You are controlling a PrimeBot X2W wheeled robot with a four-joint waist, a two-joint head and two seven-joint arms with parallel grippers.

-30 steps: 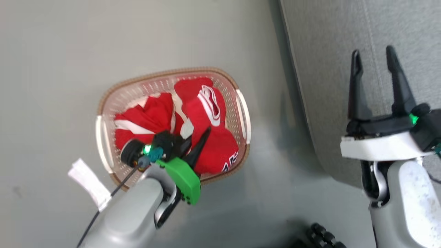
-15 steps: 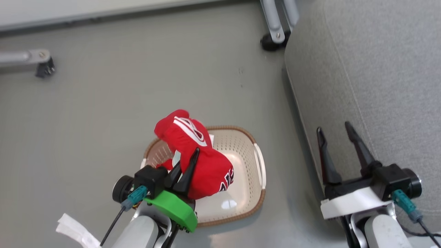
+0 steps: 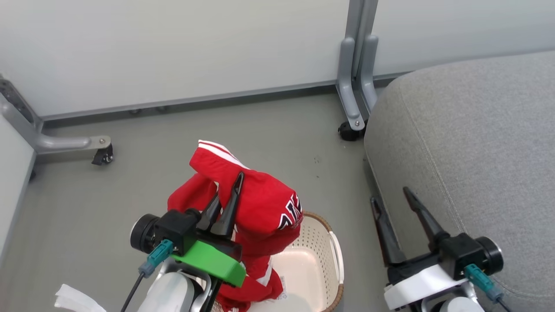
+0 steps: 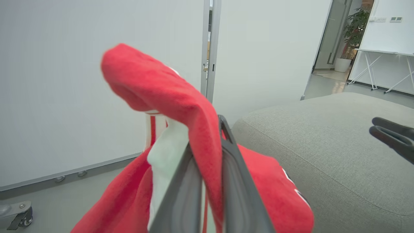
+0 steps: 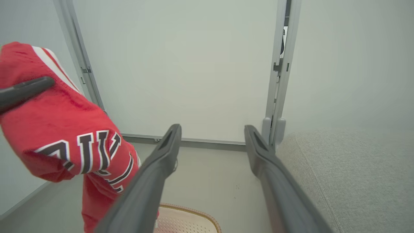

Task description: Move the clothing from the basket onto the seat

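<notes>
Two dark fingers of the left pincer [image 3: 226, 190] are pressed together on a fold of the clothing [image 3: 260, 208], pinching the red cloth so that it drapes over the fingertips and falls down on both sides. The bundle hangs in the air above the basket [image 3: 337, 260]. Its lower end, with a white stripe and a small white tag, hangs over the basket's left part; whether it touches the basket cannot be told. Dark lettering edged in white shows on the side facing the seat [image 3: 477, 130]. The basket stands on the grey floor [image 3: 130, 186], just beside the seat's front edge. The right pincer [image 3: 390, 196] has its fingers spread wide and free, hovering at the seat's rounded edge, to the right of the basket. Behind stand pale wall panels [image 3: 173, 52] on grey wheeled legs [image 3: 351, 108].
</notes>
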